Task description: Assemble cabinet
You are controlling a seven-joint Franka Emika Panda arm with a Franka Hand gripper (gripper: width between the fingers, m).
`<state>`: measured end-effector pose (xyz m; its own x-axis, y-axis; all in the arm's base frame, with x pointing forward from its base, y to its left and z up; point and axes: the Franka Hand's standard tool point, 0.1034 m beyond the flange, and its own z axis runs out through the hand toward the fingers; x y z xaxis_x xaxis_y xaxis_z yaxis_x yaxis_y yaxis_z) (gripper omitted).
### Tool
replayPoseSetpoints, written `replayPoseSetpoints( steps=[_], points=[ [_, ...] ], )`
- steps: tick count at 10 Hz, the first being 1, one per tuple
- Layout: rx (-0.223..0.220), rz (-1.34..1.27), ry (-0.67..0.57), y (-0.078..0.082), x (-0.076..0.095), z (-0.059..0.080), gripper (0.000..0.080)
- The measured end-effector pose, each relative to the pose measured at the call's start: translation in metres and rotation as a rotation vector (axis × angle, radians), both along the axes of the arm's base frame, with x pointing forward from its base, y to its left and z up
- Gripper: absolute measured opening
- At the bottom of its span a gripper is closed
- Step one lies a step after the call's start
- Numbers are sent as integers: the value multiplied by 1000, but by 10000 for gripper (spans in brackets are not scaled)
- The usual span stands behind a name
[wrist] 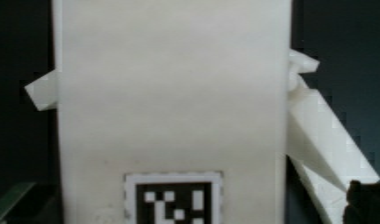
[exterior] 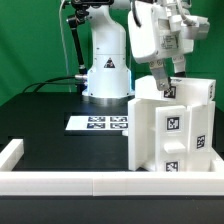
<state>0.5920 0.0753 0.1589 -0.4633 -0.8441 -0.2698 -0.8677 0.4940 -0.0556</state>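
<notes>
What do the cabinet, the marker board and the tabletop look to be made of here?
Cabinet: probably rigid white plastic, matte, with smooth thick walls and square tags that look stuck or printed on. Marker board: thin flat white sheet, plastic or card, cannot tell which. Table: black, dull and even, possibly cloth or a mat; the weave is too small to see.

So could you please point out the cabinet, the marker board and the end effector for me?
cabinet [exterior: 170, 130]: exterior view, on its tagged front face.
marker board [exterior: 100, 123]: exterior view, on the flat sheet's middle.
end effector [exterior: 166, 84]: exterior view, between its fingertips above the cabinet.
</notes>
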Motion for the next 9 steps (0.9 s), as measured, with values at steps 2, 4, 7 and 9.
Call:
replayPoseSetpoints(
  steps=[2, 4, 7, 9],
  points=[
    [20, 1, -29, 3, 4, 16, 795],
    [38, 1, -53, 4, 9, 27, 798],
    [39, 28, -62, 5, 10, 26, 797],
    [-5, 260, -81, 7, 8, 25, 797]
  ],
)
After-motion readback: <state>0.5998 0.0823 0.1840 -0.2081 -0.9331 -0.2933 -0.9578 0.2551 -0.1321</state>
